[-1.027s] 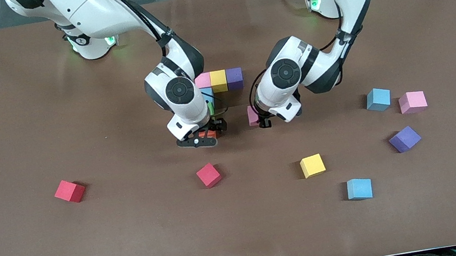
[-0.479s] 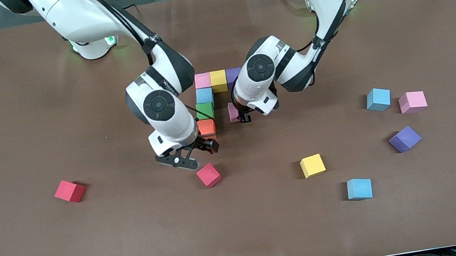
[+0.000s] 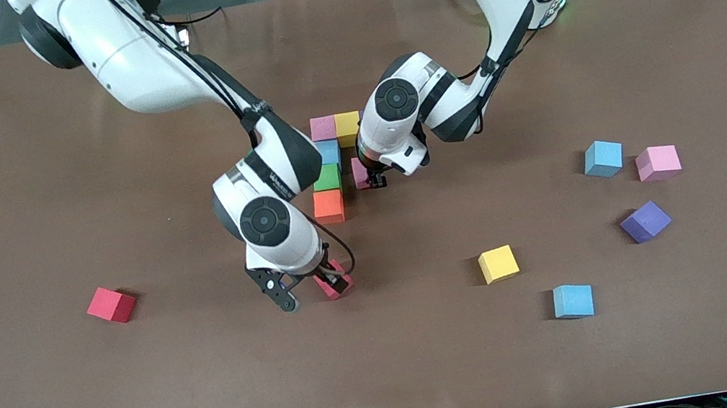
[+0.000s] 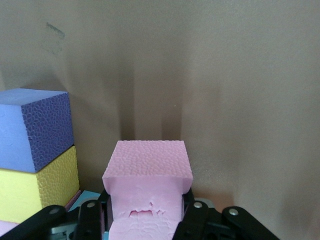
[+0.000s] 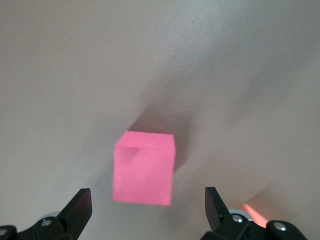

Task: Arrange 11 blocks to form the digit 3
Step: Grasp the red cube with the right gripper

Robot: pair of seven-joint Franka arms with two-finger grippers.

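Squarely upright, pink block (image 4: 147,172) sits clamped in left gripper (image 3: 374,180).

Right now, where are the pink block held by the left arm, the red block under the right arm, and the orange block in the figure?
pink block (image 4: 148,161): left wrist view, top face.
red block (image 5: 144,169): right wrist view, middle of its visible face.
orange block (image 3: 328,204): front view, top face.
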